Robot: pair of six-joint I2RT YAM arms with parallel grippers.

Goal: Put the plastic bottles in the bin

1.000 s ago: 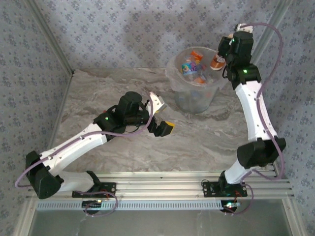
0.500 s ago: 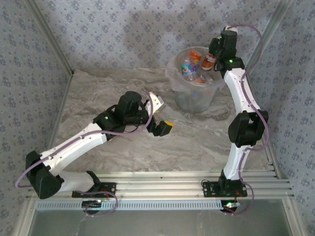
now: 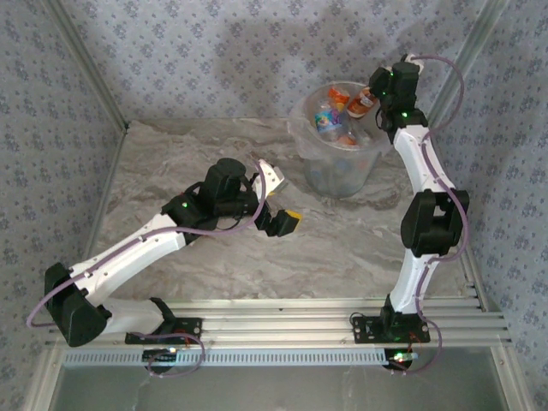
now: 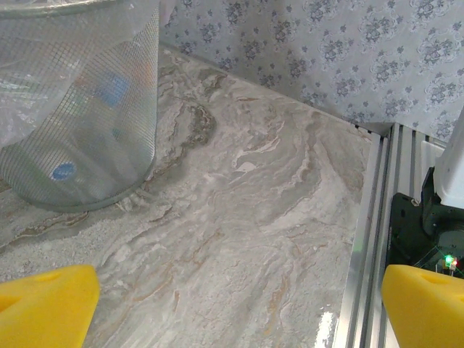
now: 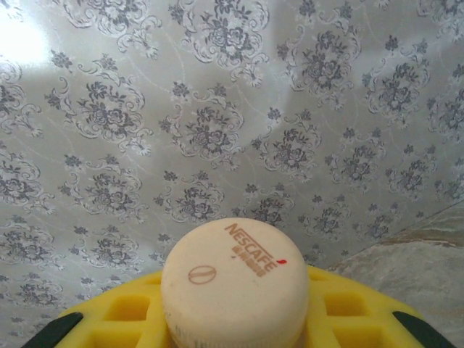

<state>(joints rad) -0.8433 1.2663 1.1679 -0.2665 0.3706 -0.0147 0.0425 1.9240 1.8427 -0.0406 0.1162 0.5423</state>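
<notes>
Your right hand (image 3: 370, 96) pinches a bottle (image 3: 360, 102), long axis along the hand, cap toward wrist; the bin (image 3: 334, 171) opens just below it. Left hand (image 3: 280, 202) spread, farther off.

Translucent greyish bin (image 3: 336, 175), orange and blue bottles (image 3: 330, 120) inside it, on a table (image 3: 188, 154) marbled grey and beige. Behind the bin, grey floral wallpaper (image 3: 197, 51); over it, an orange bottle (image 3: 360, 103), cream cap (image 5: 235, 286).

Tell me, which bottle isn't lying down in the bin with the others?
The orange bottle with the cream cap: the right gripper holds it up by the rim of the bin. The other bottles lie inside.
</notes>
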